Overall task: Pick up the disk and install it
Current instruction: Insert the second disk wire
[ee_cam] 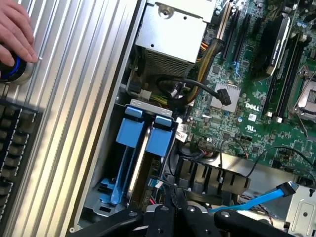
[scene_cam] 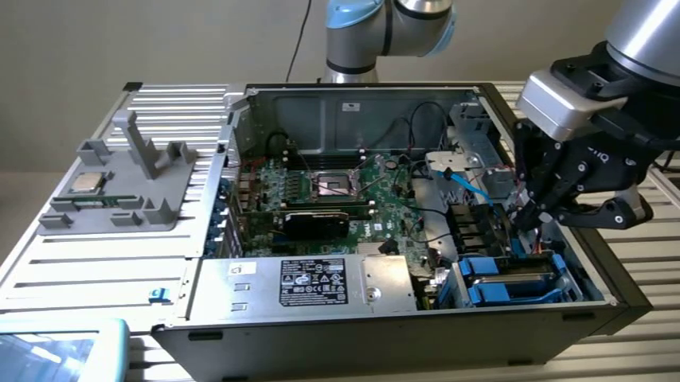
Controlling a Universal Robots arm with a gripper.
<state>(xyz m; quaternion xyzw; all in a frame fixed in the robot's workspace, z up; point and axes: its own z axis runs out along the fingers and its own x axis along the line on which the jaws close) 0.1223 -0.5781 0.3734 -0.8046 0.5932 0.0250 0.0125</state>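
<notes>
Down in the drive bay at the case's corner, the disk point(ee_cam: 139, 163) stands on edge in its bright blue plastic frame, two blue tabs at its top, beside a silver bracket. Just above it in the exterior view hangs the black gripper point(scene_cam: 528, 213), fingers pressed together and empty. Around the bay, the open computer case point(scene_cam: 212, 231) holds a green motherboard point(scene_cam: 330, 187), black cables, a flat blue cable point(ee_cam: 261, 199) and a boxy silver power supply point(scene_cam: 308, 282) with a black label. From the wrist, a hand point(ee_cam: 17, 32) rests on a blue-ringed knob over the ribbed metal table point(ee_cam: 64, 123); the exterior view adds a grey holder point(scene_cam: 123, 187) carrying a square chip.
</notes>
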